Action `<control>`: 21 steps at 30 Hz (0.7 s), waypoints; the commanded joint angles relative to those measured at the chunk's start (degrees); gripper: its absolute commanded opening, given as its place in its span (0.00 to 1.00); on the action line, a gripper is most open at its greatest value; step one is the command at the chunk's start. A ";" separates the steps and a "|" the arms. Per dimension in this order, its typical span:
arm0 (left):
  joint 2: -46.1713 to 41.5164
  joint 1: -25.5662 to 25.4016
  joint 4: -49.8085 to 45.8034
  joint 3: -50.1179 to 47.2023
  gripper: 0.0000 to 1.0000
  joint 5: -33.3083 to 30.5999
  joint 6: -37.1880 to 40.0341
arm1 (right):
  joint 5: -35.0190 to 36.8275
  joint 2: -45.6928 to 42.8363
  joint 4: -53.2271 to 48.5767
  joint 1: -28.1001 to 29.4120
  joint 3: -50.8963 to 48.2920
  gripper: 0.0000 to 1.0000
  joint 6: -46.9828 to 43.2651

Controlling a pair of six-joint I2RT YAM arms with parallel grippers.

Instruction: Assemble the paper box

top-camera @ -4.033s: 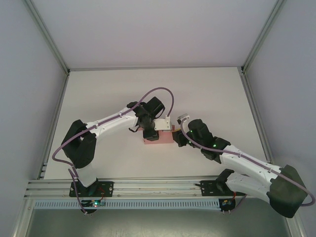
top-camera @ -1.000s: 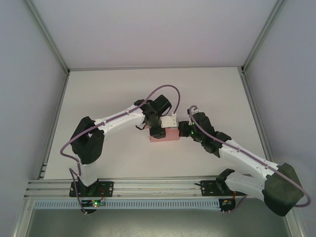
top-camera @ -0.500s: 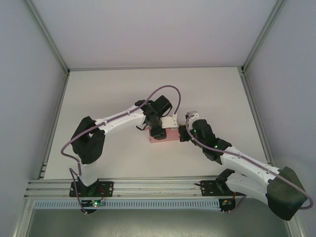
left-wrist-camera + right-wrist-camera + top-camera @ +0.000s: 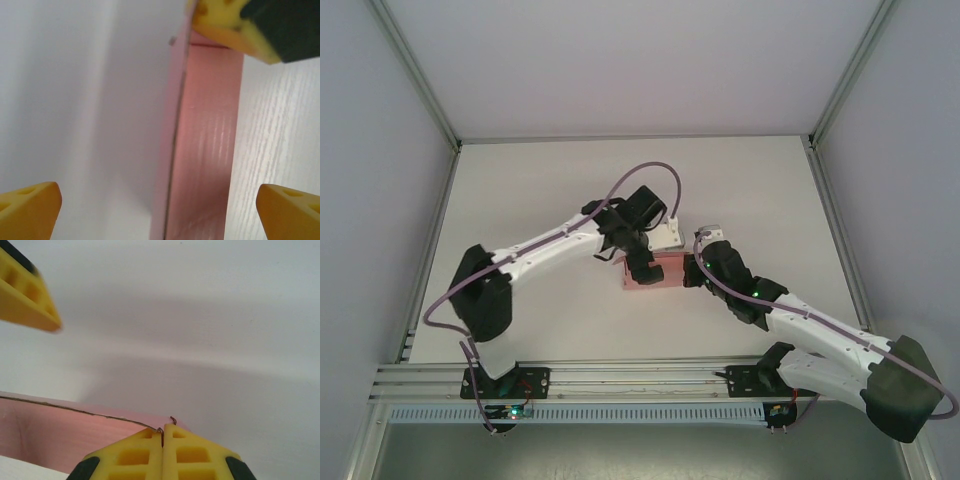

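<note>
Overhead and wrist views of the cell as I drive it. One white table (image 4: pixel 540 200) carries the work and lies as it did half a second ago. Two arms reach over it. The left arm (image 4: pixel 540 245) has swung its elbow outward toward the table's left edge since that earlier frame, and its wrist has edged slightly farther from me. The right arm (image 4: pixel 810 325) keeps nearly the same pose. Two purple cables (image 4: pixel 650 175) run one along each arm. One paper box (image 4: pixel 665 272), pink and with standing walls, lies near the middle of the table between the two wrists. It is in about the place it had half a second ago, and a little to the right of where it lay four seconds ago. Two grippers meet at it. The left gripper (image 4: pixel 642 268) sits over the box's left end. In the left wrist view its two yellow fingertips (image 4: pixel 30 210) stand wide apart, released. The long pink body runs away from the camera between them, closer to the right-hand fingertip in that picture. The right gripper (image 4: pixel 694 272) is at the box's right end. In the right wrist view its two fingers (image 4: pixel 135 457) are clenched together with a thin pink edge of card caught in the seam. The rest of the box stretches away to their left.
</note>
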 commanded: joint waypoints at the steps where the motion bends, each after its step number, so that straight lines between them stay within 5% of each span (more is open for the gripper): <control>1: -6.58 -0.32 2.76 -3.32 1.00 -7.19 -6.91 | 3.86 1.53 -4.36 1.50 0.76 0.00 1.76; 5: -13.11 0.20 1.73 -8.55 1.00 -16.90 -16.72 | 4.77 2.82 -4.98 2.45 1.45 0.00 2.08; 8: -16.49 1.92 1.91 -12.71 0.92 -17.06 -20.92 | 4.11 3.19 -4.86 2.80 2.07 0.00 1.48; 16: -14.73 9.30 4.50 -15.35 0.62 -4.79 -27.80 | 3.17 5.54 -5.08 2.98 3.47 0.00 0.74; 21: -13.38 12.60 5.76 -15.25 0.58 3.68 -27.68 | 3.39 6.44 -5.81 2.98 4.12 0.00 0.94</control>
